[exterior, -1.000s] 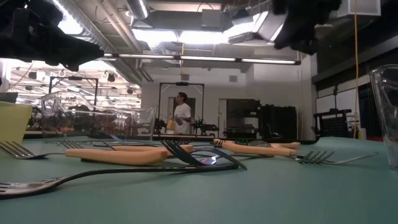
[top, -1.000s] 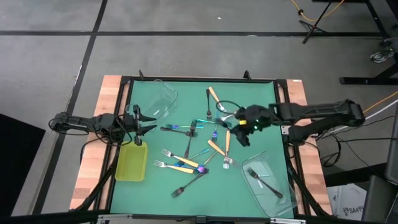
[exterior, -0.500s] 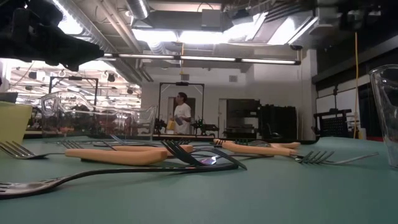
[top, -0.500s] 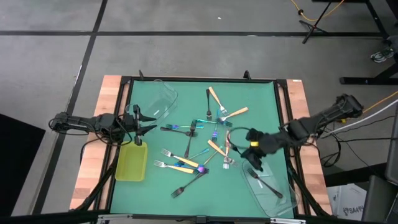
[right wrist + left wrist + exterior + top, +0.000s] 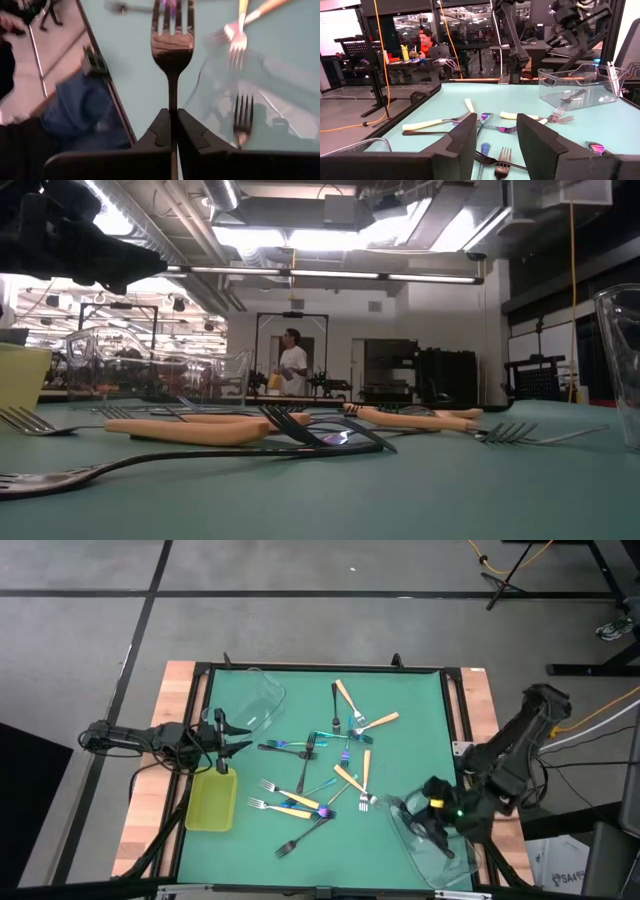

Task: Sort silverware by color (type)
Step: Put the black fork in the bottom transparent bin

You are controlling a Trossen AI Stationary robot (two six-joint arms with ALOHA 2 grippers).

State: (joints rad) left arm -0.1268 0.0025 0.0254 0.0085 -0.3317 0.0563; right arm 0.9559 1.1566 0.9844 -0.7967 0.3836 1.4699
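A dark fork (image 5: 171, 52) is pinched by its handle between the closed fingers of the right gripper (image 5: 171, 116), tines forward, so that it can be dropped into the clear tub (image 5: 432, 832) just below, where a dark fork (image 5: 242, 120) lies. Farther off, the remaining forks (image 5: 315, 775) are scattered, and the left gripper (image 5: 228, 738) is kept partly open, empty, beside the yellow-green tray (image 5: 212, 802).

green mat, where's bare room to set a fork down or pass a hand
Free: the mat's far right corner, beyond the tan forks; the near edge between the yellow tray and the right tub, below the black fork. Crowded: the centre, forks crossing. The right gripper, shut on a black fork, hangs over the right tub.
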